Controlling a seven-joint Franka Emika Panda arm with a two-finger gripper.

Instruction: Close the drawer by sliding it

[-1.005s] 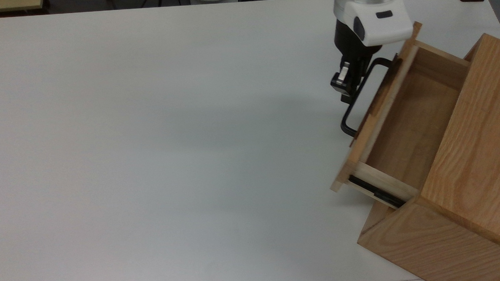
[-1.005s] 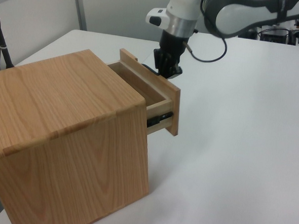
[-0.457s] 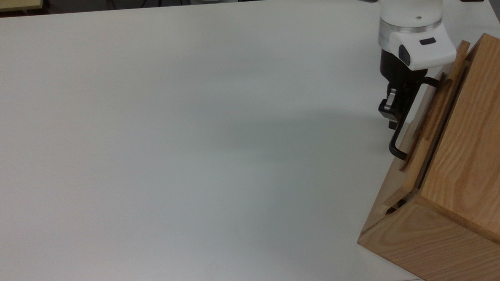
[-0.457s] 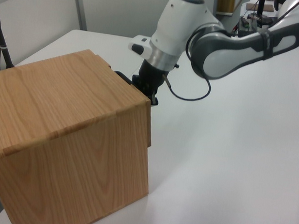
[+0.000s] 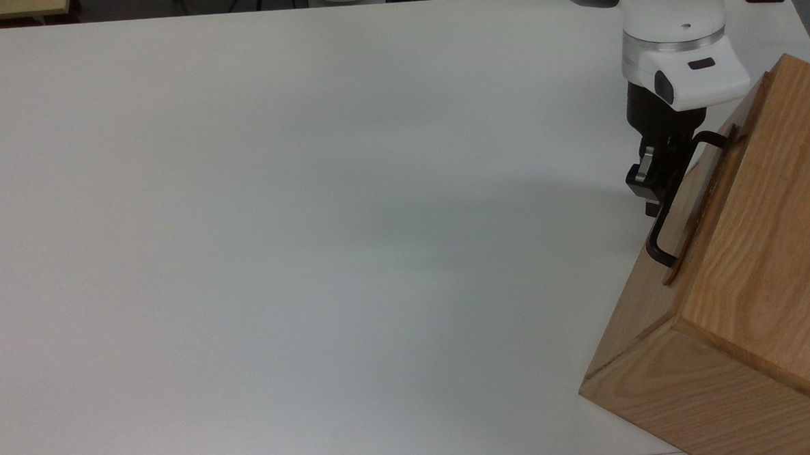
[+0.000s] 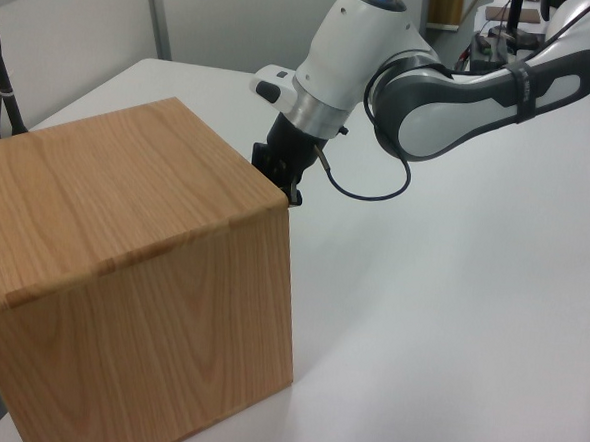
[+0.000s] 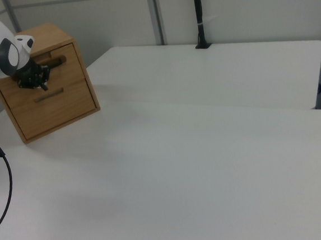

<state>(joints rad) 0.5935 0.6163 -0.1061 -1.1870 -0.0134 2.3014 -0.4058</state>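
Note:
The drawer (image 5: pixel 698 197) sits pushed fully into the oak-grain cabinet (image 5: pixel 756 274), its front panel flush with the cabinet face. Its black U-shaped handle (image 5: pixel 674 202) sticks out toward the top view's left. My gripper (image 5: pixel 653 186) hangs from the white wrist right against the handle bar, touching or nearly touching it. In the left view the gripper (image 6: pixel 283 170) is at the cabinet's (image 6: pixel 142 272) right top corner, and the drawer front is hidden behind the box. In the right view the gripper (image 7: pixel 33 78) is beside the upper drawer's (image 7: pixel 66 69) handle (image 7: pixel 54 61).
The white table (image 5: pixel 309 225) stretches wide to the top view's left of the cabinet. A black post (image 7: pixel 198 15) stands at the far table edge in the right view. A black cable (image 7: pixel 1 162) hangs at the right view's left edge.
The drawer slid from about half open to fully shut inside the cabinet. My gripper travelled with the handle toward the top view's right and slightly down.

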